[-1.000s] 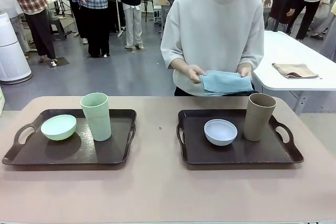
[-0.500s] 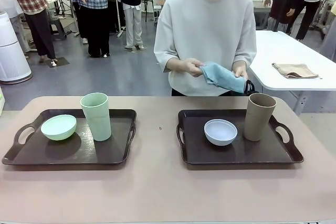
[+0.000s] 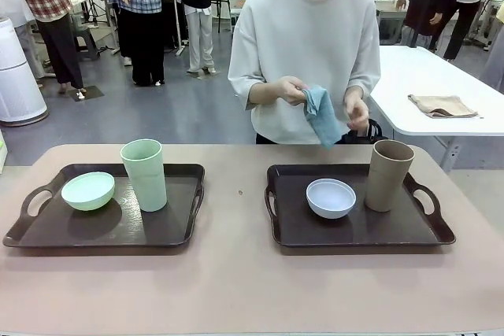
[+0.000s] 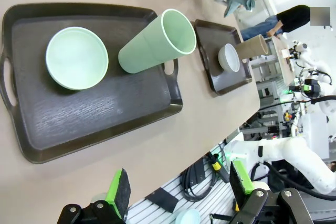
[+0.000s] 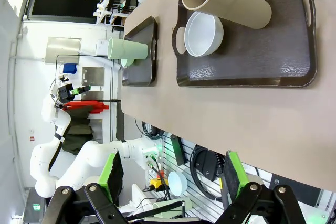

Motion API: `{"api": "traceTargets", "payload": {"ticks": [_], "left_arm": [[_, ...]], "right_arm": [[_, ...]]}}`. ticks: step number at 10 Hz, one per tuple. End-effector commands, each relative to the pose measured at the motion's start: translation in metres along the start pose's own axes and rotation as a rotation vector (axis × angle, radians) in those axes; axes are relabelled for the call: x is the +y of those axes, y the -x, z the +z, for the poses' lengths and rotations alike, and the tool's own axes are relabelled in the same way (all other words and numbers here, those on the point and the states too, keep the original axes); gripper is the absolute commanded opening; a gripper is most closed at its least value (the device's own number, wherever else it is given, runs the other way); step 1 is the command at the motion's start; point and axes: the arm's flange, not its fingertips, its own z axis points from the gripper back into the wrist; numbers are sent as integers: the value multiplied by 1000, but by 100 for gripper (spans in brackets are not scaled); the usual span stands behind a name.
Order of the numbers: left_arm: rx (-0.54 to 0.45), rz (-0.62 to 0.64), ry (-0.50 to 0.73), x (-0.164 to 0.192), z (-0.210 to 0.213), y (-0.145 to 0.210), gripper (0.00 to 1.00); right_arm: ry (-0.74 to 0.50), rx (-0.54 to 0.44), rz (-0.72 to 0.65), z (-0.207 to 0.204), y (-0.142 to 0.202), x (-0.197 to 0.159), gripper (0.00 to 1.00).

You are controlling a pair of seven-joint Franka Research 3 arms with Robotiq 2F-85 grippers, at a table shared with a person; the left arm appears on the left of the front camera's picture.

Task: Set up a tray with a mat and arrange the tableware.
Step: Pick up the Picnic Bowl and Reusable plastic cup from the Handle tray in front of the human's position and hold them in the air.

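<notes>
On the tabletop [image 3: 236, 289], a dark tray [image 3: 110, 230] ahead of the spread left gripper [image 4: 179, 179] carried the mint tumbler [image 3: 144, 175] and mint bowl [image 3: 87, 191]; the second tray [image 3: 378, 230] ahead of the spread right gripper [image 5: 172, 170] carried the tan tumbler [image 3: 388, 175] and whitish bowl [image 3: 331, 198]. Beyond, a hand [image 3: 290, 90] held the blue mat [image 3: 320, 114].

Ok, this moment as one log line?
left gripper open; right gripper open; hand holds blue cloth; green bowl, green tumbler on left tray; white bowl, brown tumbler on right tray
</notes>
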Motion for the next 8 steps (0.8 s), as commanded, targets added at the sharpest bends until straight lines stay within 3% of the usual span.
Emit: {"api": "traceTargets", "payload": {"ticks": [1, 3, 5, 6, 8], "left_arm": [[-7, -12, 11, 1, 1, -1, 100], [0, 0, 0, 0, 0, 0, 100], [72, -87, -80, -47, -17, -24, 100], [77, -136, -113, -78, -16, -34, 100], [131, -194, -203, -133, -27, -58, 100]], "right_arm": [[-24, -6, 16, 1, -3, -1, 100], [0, 0, 0, 0, 0, 0, 100], [-90, 55, 282, 2, -27, 13, 100], [-61, 40, 452, 3, -41, 17, 100], [-38, 21, 612, 7, -81, 9, 100]]}}
